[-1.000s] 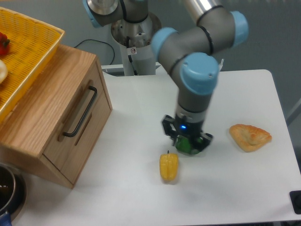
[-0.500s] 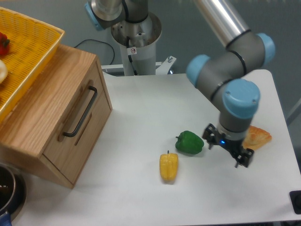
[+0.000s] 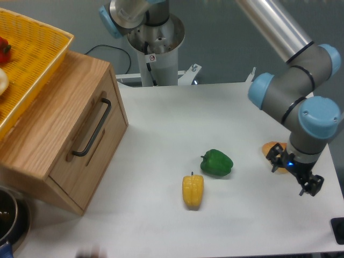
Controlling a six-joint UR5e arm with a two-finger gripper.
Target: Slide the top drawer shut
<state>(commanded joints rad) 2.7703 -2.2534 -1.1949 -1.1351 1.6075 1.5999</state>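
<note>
The top drawer [image 3: 94, 144] is a light oak panel with a long black bar handle [image 3: 91, 129], set in the wooden box [image 3: 51, 115] at the left. Its front looks about level with the box's front. My gripper [image 3: 294, 174] hangs far to the right, near the table's right edge, well away from the drawer. Its fingers [image 3: 312, 185] are spread and hold nothing. It covers most of a pastry [image 3: 269, 148].
A green pepper [image 3: 217, 163] and a yellow pepper [image 3: 193, 190] lie mid-table. A yellow woven basket [image 3: 32, 59] rests on top of the box. A dark pot [image 3: 11, 215] sits at the lower left. The robot base [image 3: 156, 48] stands at the back.
My gripper moved right to hover over the pastry. The drawer has not moved.
</note>
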